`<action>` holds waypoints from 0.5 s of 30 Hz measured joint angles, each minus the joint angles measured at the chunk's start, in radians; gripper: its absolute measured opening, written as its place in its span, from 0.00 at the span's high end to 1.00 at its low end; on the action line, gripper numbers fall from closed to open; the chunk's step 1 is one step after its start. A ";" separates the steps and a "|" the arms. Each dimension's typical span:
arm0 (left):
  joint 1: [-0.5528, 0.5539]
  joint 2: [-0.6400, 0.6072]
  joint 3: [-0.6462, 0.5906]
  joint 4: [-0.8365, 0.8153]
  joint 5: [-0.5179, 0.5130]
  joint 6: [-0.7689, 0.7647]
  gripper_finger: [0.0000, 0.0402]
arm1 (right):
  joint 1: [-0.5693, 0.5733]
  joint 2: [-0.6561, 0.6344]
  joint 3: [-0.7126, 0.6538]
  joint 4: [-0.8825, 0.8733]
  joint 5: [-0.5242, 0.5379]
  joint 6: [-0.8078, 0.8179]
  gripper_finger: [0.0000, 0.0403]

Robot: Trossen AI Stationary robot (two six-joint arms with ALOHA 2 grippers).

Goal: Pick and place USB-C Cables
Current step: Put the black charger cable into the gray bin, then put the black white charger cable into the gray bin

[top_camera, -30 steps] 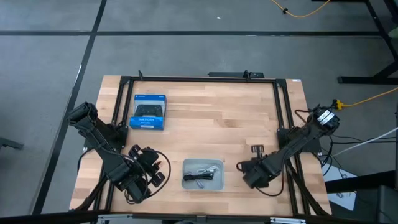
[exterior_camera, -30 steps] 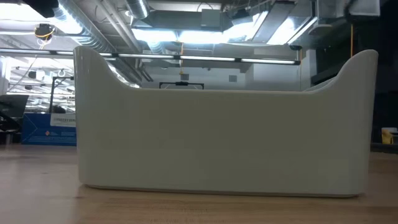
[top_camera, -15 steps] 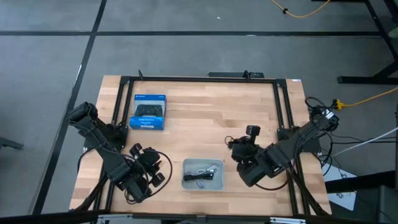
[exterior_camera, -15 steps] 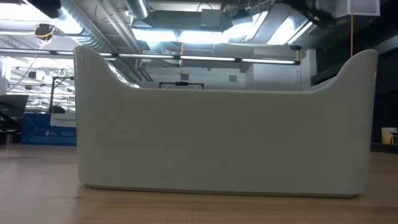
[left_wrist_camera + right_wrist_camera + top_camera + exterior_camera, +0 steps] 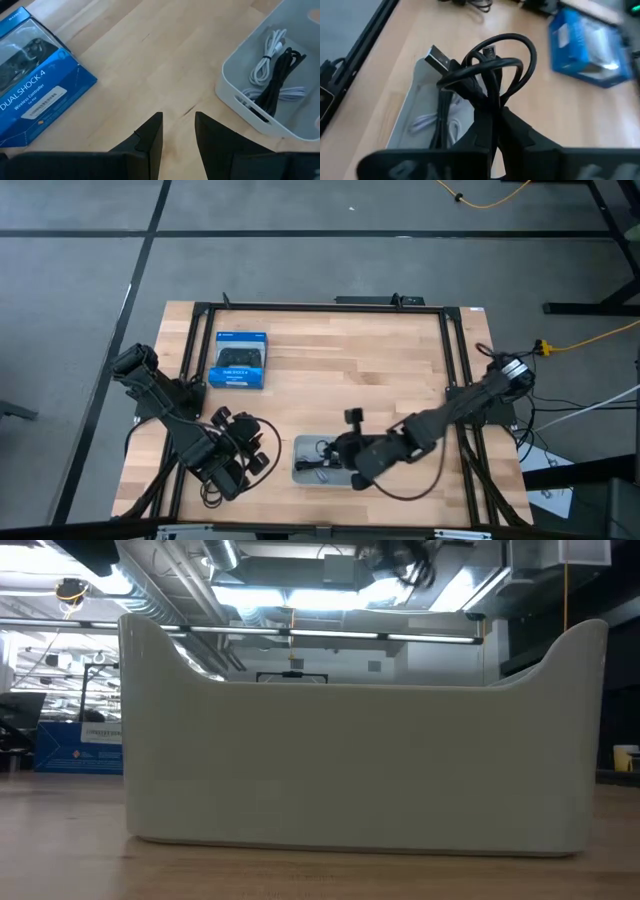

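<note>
right gripper (image 5: 492,127) pinches a black cable (image 5: 490,65) above the tray (image 5: 300,472).

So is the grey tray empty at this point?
No. The grey tray holds a black cable and a white cable. The right gripper holds another black cable above it.

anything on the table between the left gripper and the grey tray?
Bare wood. In the left wrist view, only tabletop lies between the left gripper and the grey tray; the blue controller box sits off to the side.
</note>
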 joint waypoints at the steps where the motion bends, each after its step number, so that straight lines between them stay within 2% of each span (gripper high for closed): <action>1: 0.000 0.000 0.000 0.000 0.001 0.000 0.73 | -0.011 0.009 -0.015 0.031 -0.032 -0.002 0.96; 4: 0.000 0.000 0.000 0.000 0.001 0.000 0.73 | -0.036 0.035 -0.044 0.052 -0.080 0.025 0.93; 9: 0.000 0.000 0.000 0.001 0.001 0.000 0.73 | -0.064 0.053 -0.059 0.051 -0.092 0.106 0.82; 15: 0.000 0.000 0.000 0.001 0.001 0.000 0.73 | -0.091 0.054 -0.060 0.055 -0.196 0.141 0.74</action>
